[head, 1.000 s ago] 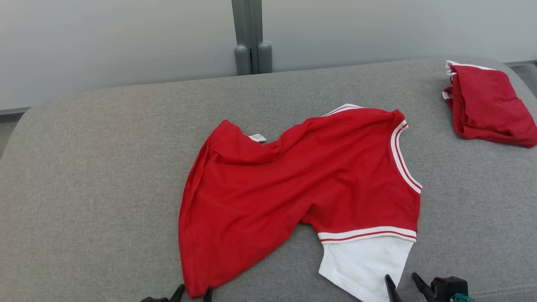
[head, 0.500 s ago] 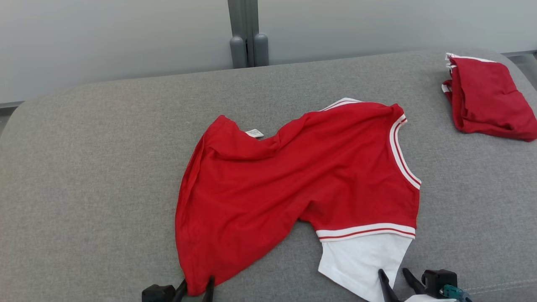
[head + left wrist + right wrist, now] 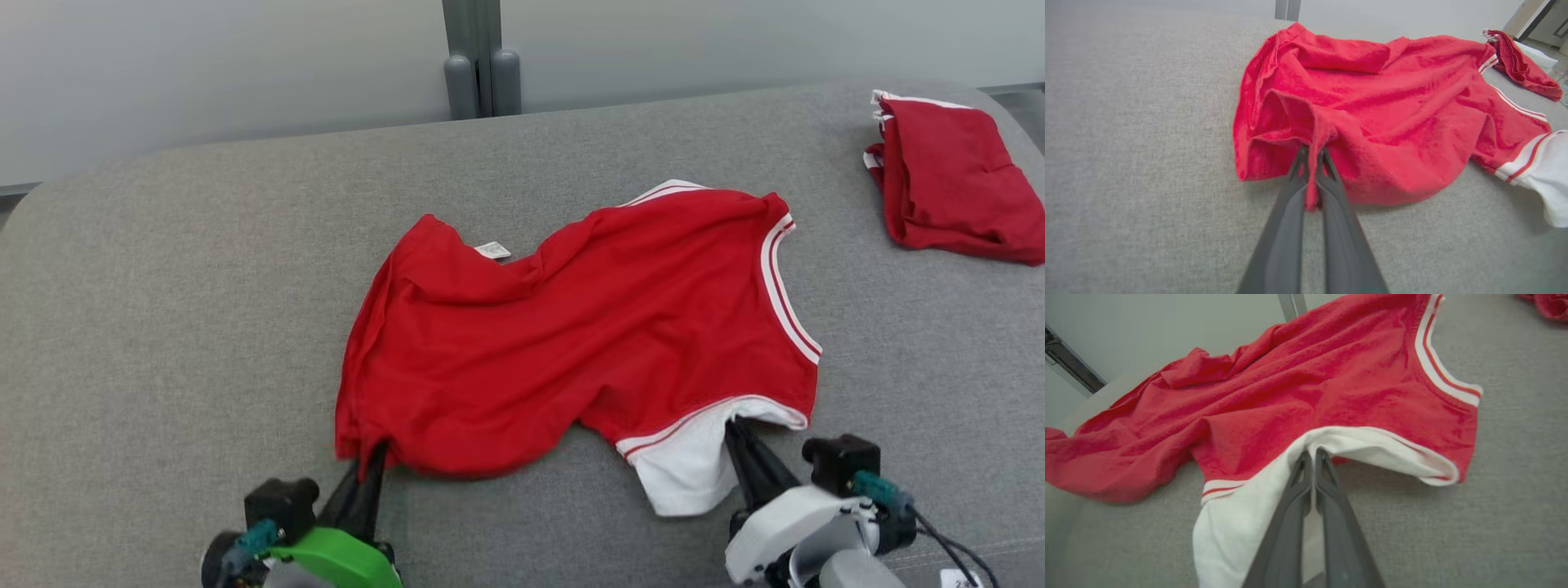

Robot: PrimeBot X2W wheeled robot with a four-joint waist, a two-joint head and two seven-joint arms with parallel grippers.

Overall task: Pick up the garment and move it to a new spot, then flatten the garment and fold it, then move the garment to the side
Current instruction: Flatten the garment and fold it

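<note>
One spread garment (image 3: 588, 327), one folded red bundle (image 3: 955, 180) — left and right jaws both clench the former.

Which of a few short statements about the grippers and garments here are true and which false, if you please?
The left gripper is shut on an edge of the red garment. True.
The right gripper hangs open above the cloth. False: it is shut on the garment's white part.
A folded red pile lies far right on the grey surface. True.
The red garment lies flat and smooth. False: it is rumpled.
</note>
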